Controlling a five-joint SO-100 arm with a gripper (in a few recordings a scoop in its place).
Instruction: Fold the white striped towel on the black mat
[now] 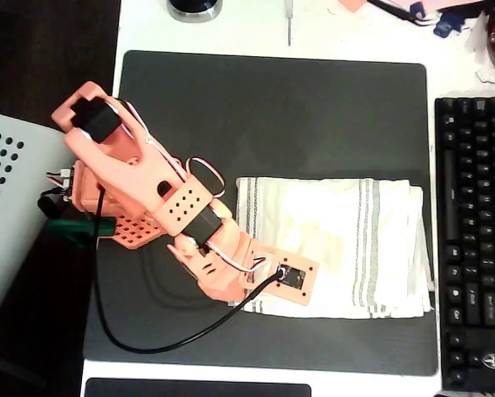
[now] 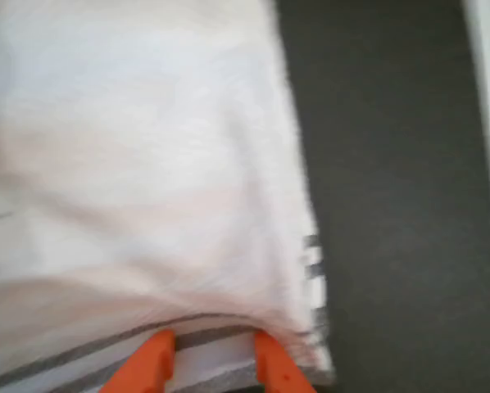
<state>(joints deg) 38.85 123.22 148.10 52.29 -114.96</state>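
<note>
On black mat [image 1: 272, 107] – white striped towel [image 1: 338, 248] folded, rumpled; gripper [image 2: 208, 360] spread w/ fingers on cloth.

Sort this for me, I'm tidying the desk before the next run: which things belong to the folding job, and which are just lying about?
Job:
- white striped towel
- black mat
- gripper, at the towel's striped edge

Lying about:
- black keyboard
- perforated grey panel
- round dark object and thin metal tool beyond the mat

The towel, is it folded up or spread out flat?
Folded, at least partly. The white striped towel shows doubled layers along its right edge in the overhead view, and lies on the black mat. How many folds, cannot tell.
</note>
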